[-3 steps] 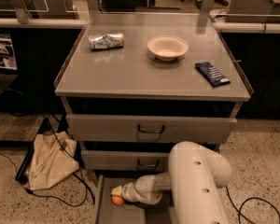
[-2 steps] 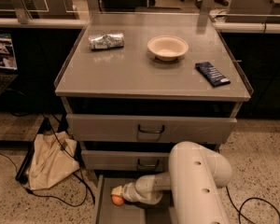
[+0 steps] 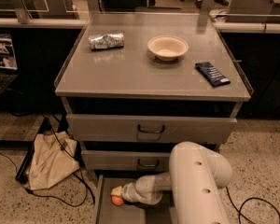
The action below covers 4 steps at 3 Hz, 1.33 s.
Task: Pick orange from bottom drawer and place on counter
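The orange (image 3: 117,200) is a small round fruit lying in the open bottom drawer (image 3: 104,212), near its left side. My gripper (image 3: 117,193) reaches down into that drawer from the right and sits right on top of the orange, touching it. My white arm (image 3: 196,181) covers the drawer's right half. The counter (image 3: 144,73) is the flat grey top of the cabinet, well above the gripper.
On the counter stand a beige bowl (image 3: 167,47), a crumpled foil packet (image 3: 106,40) and a dark blue bar (image 3: 212,73). Two higher drawers (image 3: 150,127) overhang the bottom one. A cloth bag (image 3: 49,160) and cables lie on the floor to the left.
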Each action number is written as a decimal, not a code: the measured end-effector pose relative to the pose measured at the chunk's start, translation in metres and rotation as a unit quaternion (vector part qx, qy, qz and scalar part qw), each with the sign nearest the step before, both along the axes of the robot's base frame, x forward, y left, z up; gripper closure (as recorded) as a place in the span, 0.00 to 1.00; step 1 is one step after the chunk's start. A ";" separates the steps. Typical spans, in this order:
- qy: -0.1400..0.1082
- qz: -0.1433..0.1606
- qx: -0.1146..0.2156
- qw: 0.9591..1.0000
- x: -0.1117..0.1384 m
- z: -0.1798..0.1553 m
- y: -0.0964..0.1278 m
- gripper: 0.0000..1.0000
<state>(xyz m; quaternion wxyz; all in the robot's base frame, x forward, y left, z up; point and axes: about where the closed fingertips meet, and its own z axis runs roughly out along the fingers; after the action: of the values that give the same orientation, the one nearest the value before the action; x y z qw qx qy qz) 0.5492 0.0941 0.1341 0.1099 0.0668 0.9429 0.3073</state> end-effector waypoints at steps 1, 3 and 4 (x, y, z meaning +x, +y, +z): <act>-0.008 0.010 0.013 1.000 -0.005 0.016 -0.005 1.00; -0.056 -0.001 0.036 0.998 -0.034 0.092 -0.056 1.00; -0.077 0.003 0.044 0.996 -0.055 0.139 -0.079 1.00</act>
<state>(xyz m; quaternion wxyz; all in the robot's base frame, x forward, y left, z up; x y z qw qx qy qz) 0.4944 0.0154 0.2728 0.1785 0.0448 0.9172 0.3534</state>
